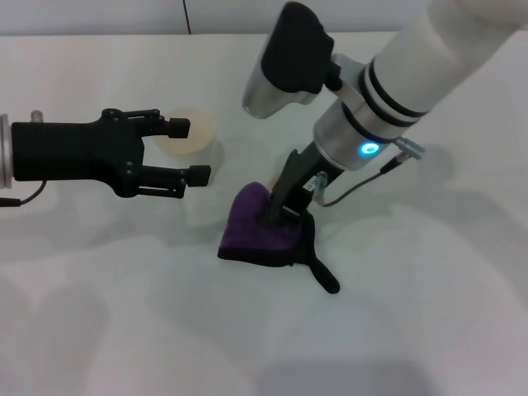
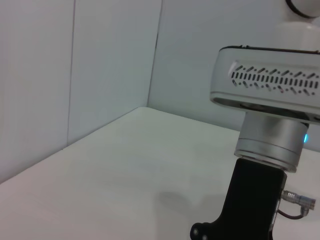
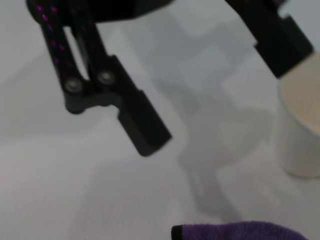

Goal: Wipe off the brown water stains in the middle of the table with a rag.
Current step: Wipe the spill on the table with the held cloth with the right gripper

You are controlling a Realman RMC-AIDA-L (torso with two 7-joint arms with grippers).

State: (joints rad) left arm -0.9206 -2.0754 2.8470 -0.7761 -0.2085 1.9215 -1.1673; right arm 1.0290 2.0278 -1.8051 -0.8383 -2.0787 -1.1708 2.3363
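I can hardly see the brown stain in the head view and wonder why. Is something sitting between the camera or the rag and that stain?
Only a bit of the stain shows, just behind the rag. The right gripper presses down on the rag, which may be covering the rest. The cup stands apart near the open left gripper, not in the way.

No text, label, brand, number or sign can be read in any of the three views. One mark is a small round blue-lit indicator (image 1: 369, 149) on the silver metal wrist ring of the white right arm, right of centre in the head view, and it carries no characters.
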